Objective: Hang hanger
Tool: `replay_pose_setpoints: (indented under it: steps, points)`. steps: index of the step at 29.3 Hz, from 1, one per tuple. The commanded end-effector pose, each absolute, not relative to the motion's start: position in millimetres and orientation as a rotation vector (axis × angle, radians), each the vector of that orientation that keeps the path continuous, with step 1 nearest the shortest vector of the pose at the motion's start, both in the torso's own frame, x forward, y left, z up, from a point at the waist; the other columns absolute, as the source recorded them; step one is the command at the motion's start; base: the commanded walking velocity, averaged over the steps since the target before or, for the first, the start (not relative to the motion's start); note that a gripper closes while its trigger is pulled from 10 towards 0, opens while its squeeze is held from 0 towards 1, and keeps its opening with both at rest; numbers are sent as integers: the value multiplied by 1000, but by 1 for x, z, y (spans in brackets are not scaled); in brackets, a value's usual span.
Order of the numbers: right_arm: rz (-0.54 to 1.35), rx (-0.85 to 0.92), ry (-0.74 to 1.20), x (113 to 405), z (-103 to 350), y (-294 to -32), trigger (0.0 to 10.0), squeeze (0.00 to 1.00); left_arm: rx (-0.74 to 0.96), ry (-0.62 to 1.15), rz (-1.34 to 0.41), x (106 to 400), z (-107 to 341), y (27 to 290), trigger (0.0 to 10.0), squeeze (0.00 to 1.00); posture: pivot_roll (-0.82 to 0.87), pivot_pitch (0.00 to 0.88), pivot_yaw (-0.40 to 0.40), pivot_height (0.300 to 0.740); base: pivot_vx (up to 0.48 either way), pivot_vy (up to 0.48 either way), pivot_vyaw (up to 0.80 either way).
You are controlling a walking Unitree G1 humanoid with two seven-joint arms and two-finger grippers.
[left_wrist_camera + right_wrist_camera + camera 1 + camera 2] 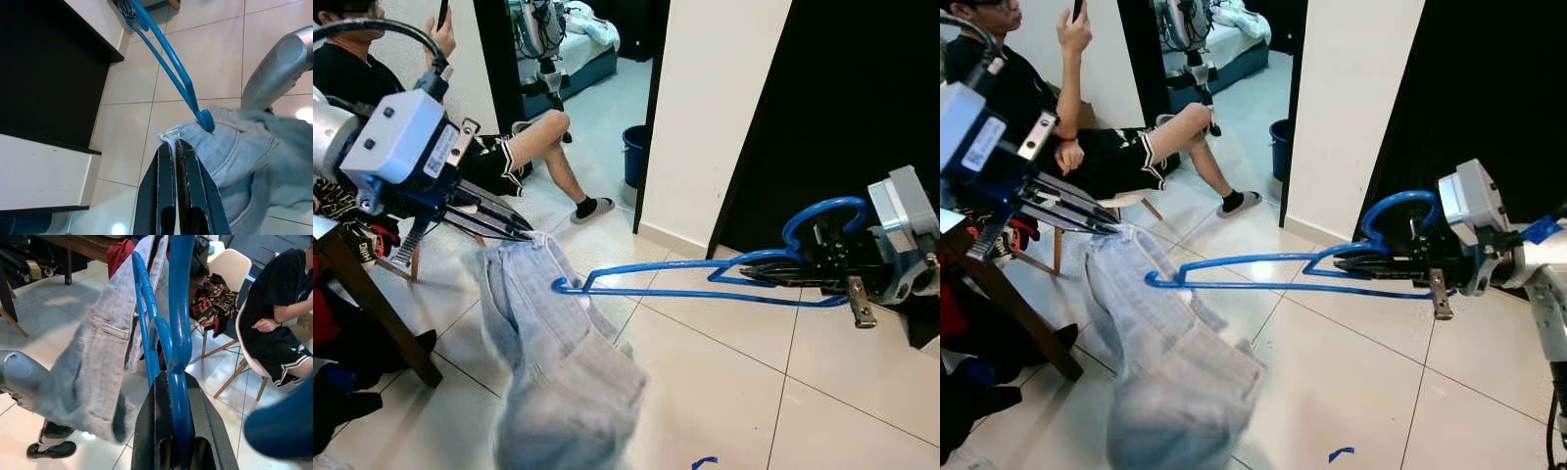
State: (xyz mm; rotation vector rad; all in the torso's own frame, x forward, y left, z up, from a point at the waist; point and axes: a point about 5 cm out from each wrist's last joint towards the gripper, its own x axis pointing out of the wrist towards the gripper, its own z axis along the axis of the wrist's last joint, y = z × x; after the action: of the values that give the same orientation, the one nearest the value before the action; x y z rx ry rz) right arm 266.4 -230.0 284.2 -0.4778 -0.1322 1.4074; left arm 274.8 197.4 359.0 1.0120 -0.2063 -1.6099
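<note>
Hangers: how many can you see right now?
1. The blue hanger is held at its hook end by the right pincer, with its far tip in front of the jeans gripped by the left pincer.

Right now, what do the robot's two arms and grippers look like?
Both arms are silver metal. Each wrist carries a pale grey box-shaped module with blue parts. The left gripper and right gripper each have two long, thin black fingers. A black cable loops above the left wrist, whose module bears a white label.
</note>
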Motion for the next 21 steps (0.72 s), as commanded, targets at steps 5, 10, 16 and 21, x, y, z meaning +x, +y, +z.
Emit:
replay_pose_setpoints:
  steps: [5,10,16,21]
  points:
    - [1392,-494,-143,267,288,-230,10000,0,1039,-217,-1628,269,365,200,10000,0,91,0,-3,740,0,0,0]
    - [1369,-511,-136,266,289,-234,10000,0,1029,-233,-1646,268,366,198,10000,0,91,0,-2,740,0,0,0]
    - [1297,-543,-109,271,291,-246,10000,0,1031,-241,-1664,266,368,196,10000,0,95,0,-5,740,0,0,0]
    - [1247,-565,-115,270,298,-256,10000,0,1033,-230,-1660,265,368,197,10000,0,98,0,-5,740,0,0,0]
